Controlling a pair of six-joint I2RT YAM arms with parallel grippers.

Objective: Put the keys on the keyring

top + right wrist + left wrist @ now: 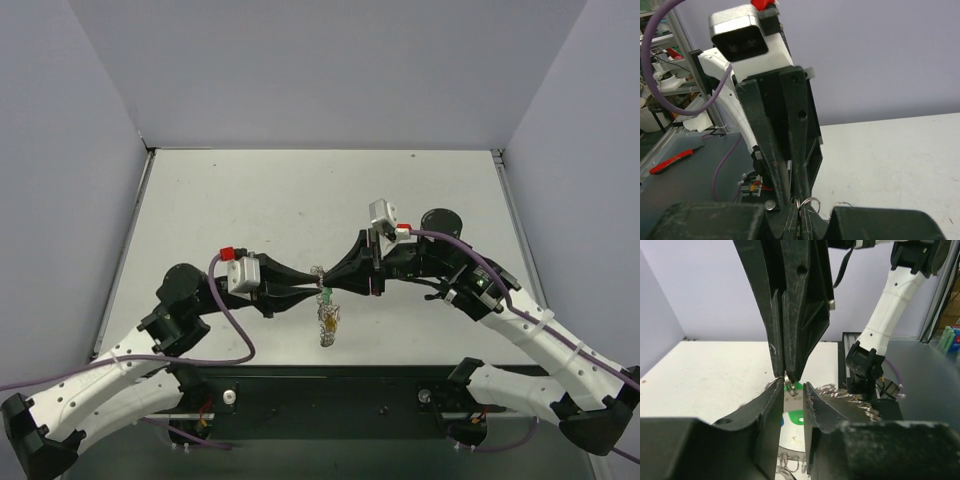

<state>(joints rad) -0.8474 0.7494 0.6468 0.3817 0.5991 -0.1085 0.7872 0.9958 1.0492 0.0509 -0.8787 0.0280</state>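
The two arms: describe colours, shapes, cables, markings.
The left arm and right arm are white shells with black joints. The left gripper and right gripper are black, with tapered fingers. A purple cable trails along each arm; each wrist carries a silver camera box with a red cap.

**Three Cameras, One Shared Spot**

The top camera looked down from above and behind the arm bases [230, 397], far enough to take in the whole table [250, 200]. The left wrist camera sat close behind the left gripper [794, 388], facing 3 o'clock; the right wrist camera, behind the right gripper [800, 212], faced 9 o'clock. All three shared the spot where both grippers met.
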